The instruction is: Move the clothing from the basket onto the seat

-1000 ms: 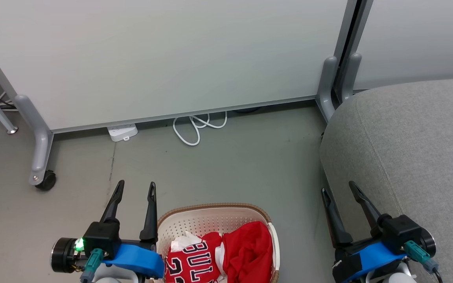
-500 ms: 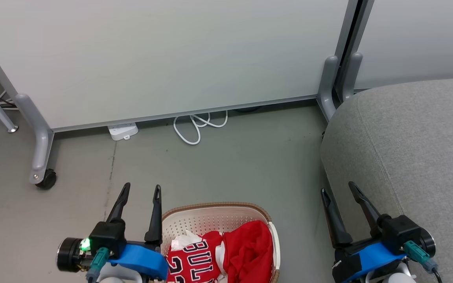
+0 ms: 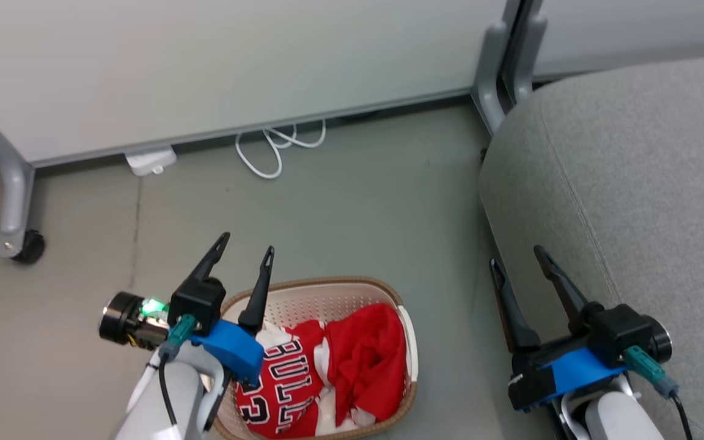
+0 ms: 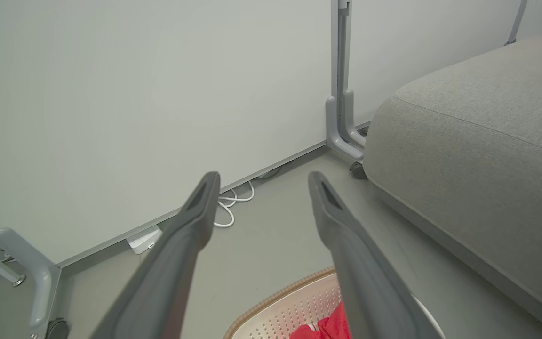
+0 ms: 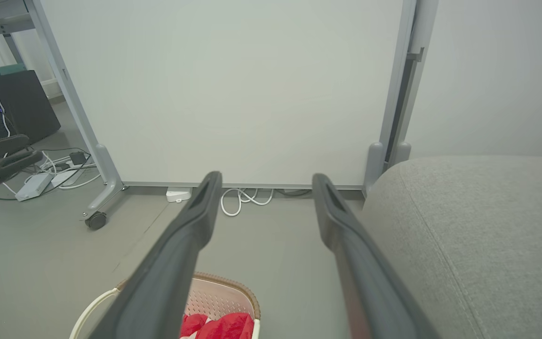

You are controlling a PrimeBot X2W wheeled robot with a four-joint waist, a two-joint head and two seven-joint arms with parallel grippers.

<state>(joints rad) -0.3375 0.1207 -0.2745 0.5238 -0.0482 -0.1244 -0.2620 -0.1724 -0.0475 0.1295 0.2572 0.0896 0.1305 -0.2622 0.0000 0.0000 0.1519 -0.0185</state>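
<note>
Red white-trimmed clothing (image 3: 358, 360) lies in the cream perforated plastic basket (image 3: 327, 282). Left gripper (image 3: 248, 242) at its ten o'clock, right gripper (image 3: 516, 255) by the light-grey fabric seat (image 3: 633, 183), both spread empty.

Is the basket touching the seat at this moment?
Apart. The head view shows a strip of bare floor between the basket and the seat; the left wrist view shows this gap too.

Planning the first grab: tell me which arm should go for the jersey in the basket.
Left. The left gripper hangs open at the left rim of the basket, right beside the BULLS jersey; the right gripper, also open, is off by the seat, apart from the basket.
</note>
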